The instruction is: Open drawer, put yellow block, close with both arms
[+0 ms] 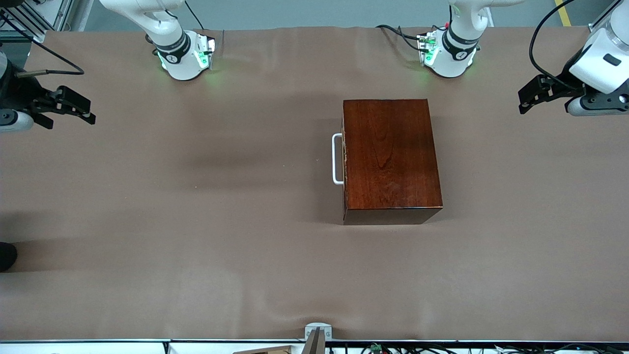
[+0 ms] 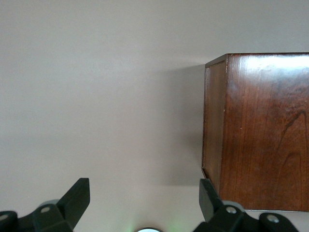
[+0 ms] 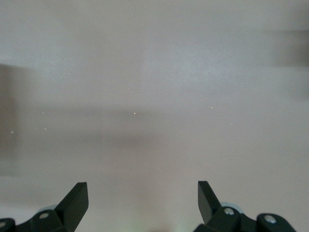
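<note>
The dark red-brown wooden box [image 1: 390,157] stands on the table, nearer the left arm's end. Its drawer is shut; the white U-shaped handle [image 1: 337,158] faces the right arm's end. The box also shows in the left wrist view [image 2: 260,130], where only its top and one plain side show. The yellow block is not in any view. My left gripper [image 1: 522,102] is open and empty above the table at the left arm's end, apart from the box; it also shows in its wrist view [image 2: 145,193]. My right gripper [image 1: 91,112] is open and empty at the right arm's end, over bare cloth [image 3: 143,193].
A brown cloth [image 1: 196,221] covers the table. The two round white bases [image 1: 184,56] [image 1: 449,54] glow green along the edge farthest from the front camera. A small metal clamp [image 1: 317,334] sits at the nearest edge. A dark object [image 1: 6,255] pokes in at the right arm's end.
</note>
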